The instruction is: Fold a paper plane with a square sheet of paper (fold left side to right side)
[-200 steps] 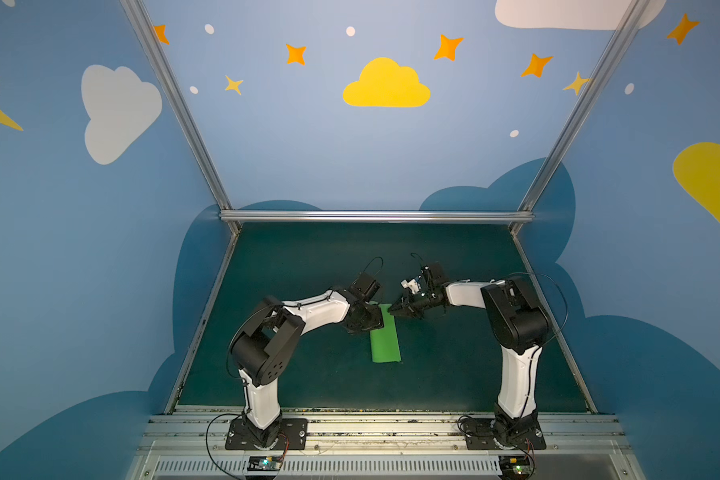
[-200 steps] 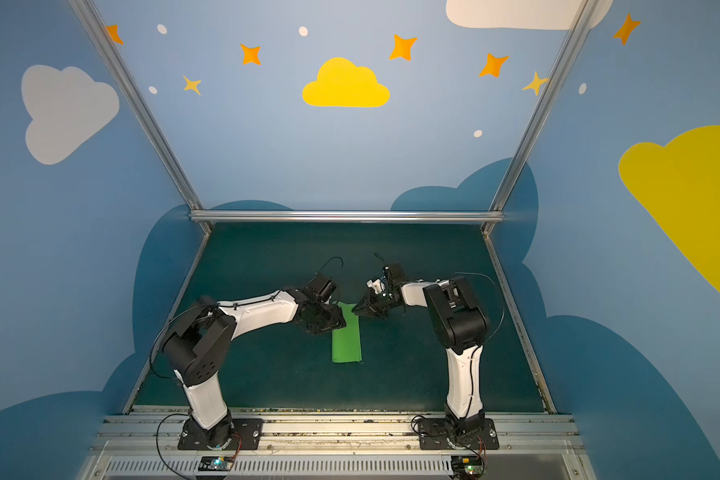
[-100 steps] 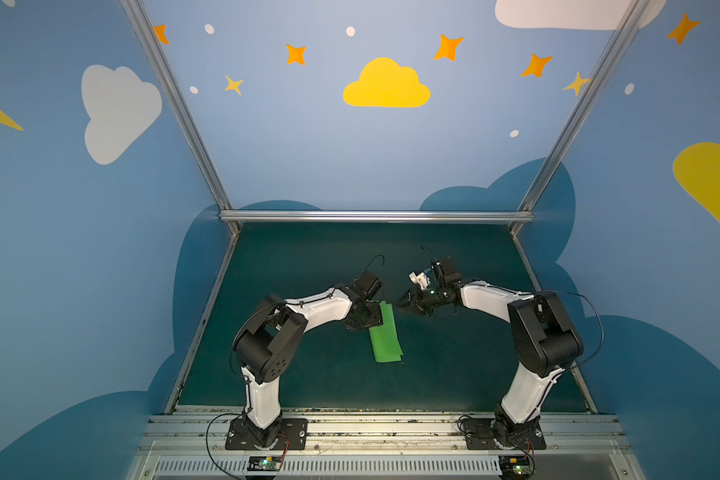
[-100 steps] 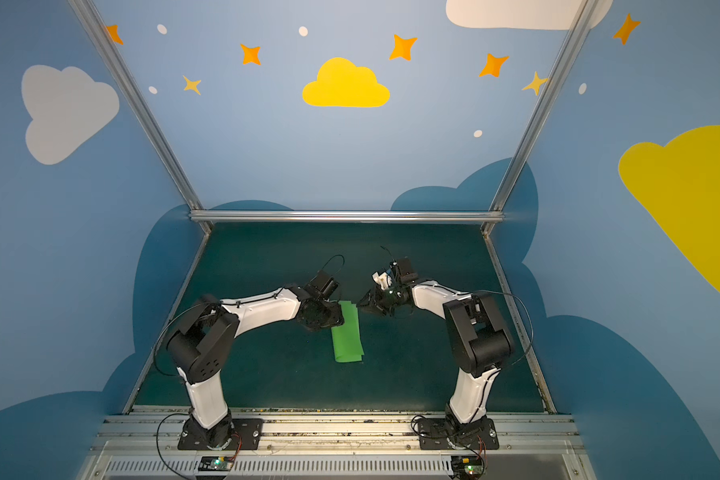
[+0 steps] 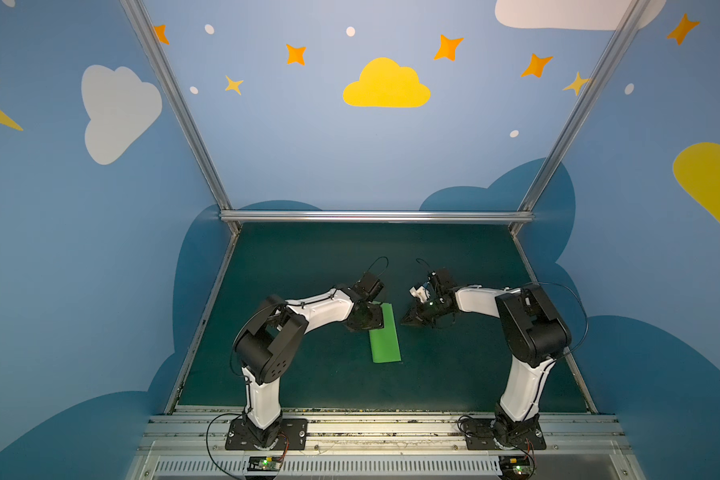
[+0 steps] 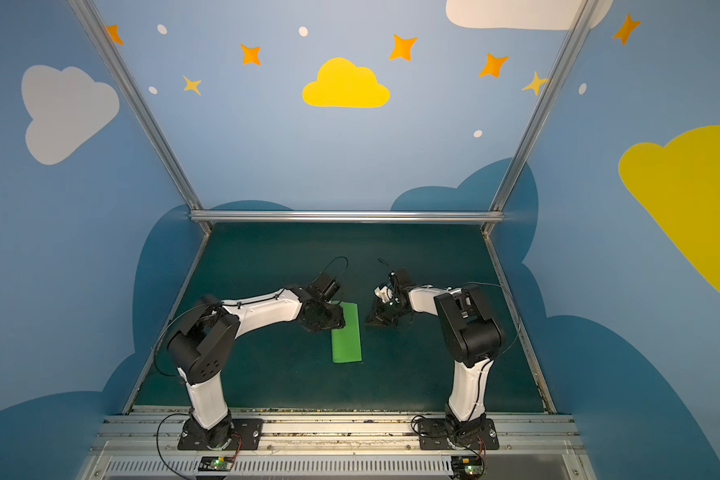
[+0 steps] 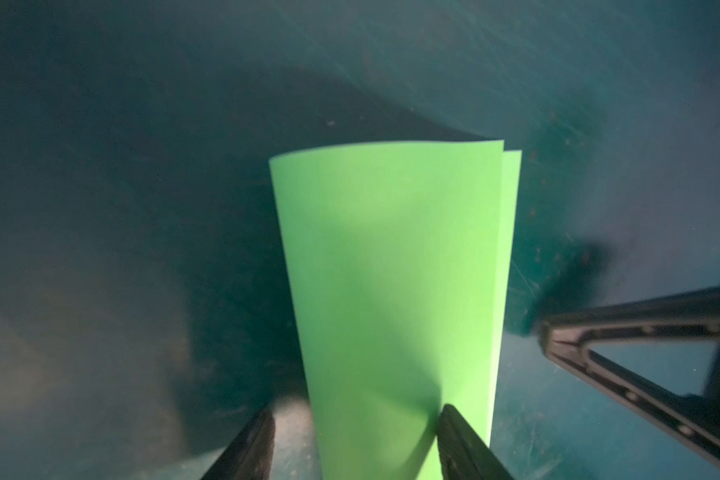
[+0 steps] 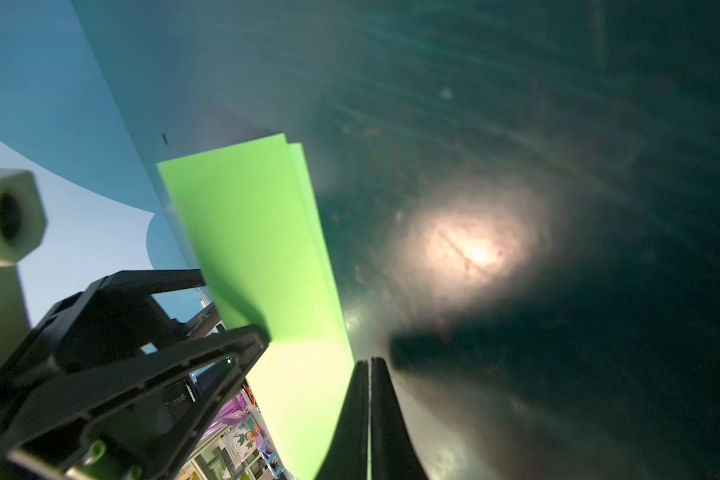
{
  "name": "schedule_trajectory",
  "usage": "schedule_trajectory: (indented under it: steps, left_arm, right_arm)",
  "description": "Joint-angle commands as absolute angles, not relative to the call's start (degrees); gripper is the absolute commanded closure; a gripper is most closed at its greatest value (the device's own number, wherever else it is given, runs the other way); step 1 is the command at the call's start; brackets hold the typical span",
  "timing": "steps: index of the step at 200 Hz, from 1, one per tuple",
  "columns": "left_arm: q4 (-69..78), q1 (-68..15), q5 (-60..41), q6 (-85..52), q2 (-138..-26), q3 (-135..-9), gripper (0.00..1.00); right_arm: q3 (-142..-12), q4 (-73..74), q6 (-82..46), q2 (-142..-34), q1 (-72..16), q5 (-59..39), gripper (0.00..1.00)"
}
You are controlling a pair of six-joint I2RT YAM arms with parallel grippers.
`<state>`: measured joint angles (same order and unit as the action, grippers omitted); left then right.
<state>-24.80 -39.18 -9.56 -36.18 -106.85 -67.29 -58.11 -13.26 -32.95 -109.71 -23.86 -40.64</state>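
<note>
The square sheet of paper (image 5: 386, 340), bright green, lies folded in half as a narrow rectangle on the mat in both top views (image 6: 347, 336); no paper plane is in view. My left gripper (image 5: 374, 319) stands open over the sheet's far left corner. In the left wrist view (image 7: 356, 432) one of its fingers (image 7: 460, 440) rests on the top layer and the other is off the paper on the mat. My right gripper (image 5: 406, 320) is shut and empty, low over the mat just right of the sheet's far end, its jaws pressed together in the right wrist view (image 8: 368, 368).
The dark teal mat (image 5: 308, 257) is walled by blue panels with a metal rail (image 5: 375, 216) at the back and angled posts at the sides. Both arm bases stand on the front rail (image 5: 391, 428).
My right gripper has drawn back to the right, off the sheet's far end, and its jaws have shut. The left gripper has stayed on the sheet.
</note>
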Motion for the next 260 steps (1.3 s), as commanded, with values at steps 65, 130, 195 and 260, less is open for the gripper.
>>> schedule_trajectory:
  steps: [65,130,195,260]
  left_arm:
    - [-26.69,-39.46,-8.96,-34.77,-108.96,-68.11,0.36]
    - [-26.52,-39.45,-8.87,-34.91,-109.70,-68.27,0.36]
    - [-26.41,-39.44,-8.97,-35.01,-110.30,-68.29,0.36]
    - [-26.26,-39.46,-9.10,-35.75,-111.13,-68.64,0.36]
  right_arm:
    - [-58.27,-13.60,-31.48,-112.14,-25.37,-41.32,1.00]
    - [-58.74,-13.78,-31.11,-113.36,-25.66,-41.95,1.00]
    - [-57.44,-10.99,-31.28,-109.78,-25.84,-41.65,1.00]
    - [-57.57,-9.94,-30.77,-108.60,-26.56,-42.55,1.00]
